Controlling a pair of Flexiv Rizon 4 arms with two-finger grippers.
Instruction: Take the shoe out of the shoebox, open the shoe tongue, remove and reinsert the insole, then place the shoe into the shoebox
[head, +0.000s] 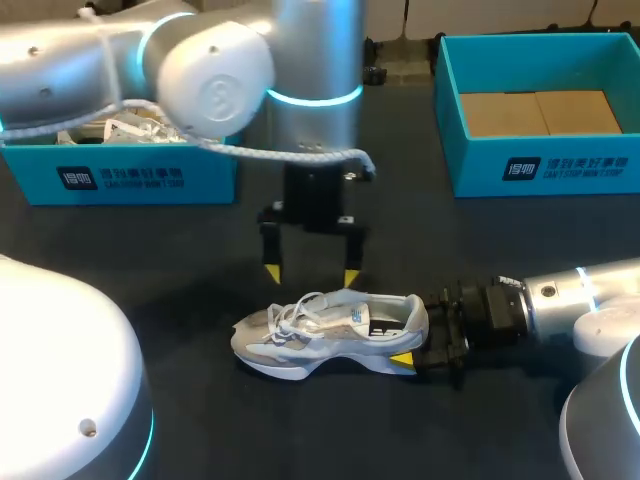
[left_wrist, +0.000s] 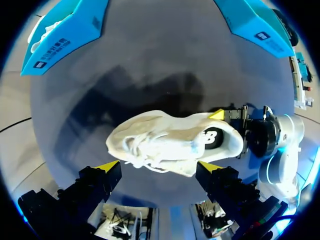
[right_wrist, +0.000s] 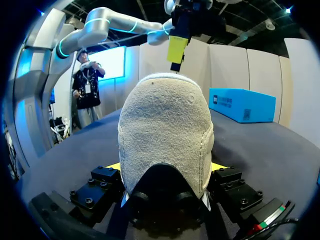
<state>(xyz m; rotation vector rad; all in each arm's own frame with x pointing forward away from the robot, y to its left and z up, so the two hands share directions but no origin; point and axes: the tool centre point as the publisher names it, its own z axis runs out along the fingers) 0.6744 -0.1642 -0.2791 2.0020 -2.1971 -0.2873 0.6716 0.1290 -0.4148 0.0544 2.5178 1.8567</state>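
Grey-white mesh sneaker (head: 330, 335) stands on its sole on the dark table (head: 150, 260), lower centre of the head view, well apart from the empty teal cardboard shoebox (head: 540, 165) at upper right. Right gripper (head: 415, 335) clamps the heel from both sides. Left gripper (head: 311, 274) hangs just above the laces, fingers spread, holding nothing.

Step in hand, as judged: opening the tongue. To do it well, lower the left fingers at the collar opening, pinch only the tongue's top edge, and lift toward the toe against a firm heel hold. Loose laces could snag.
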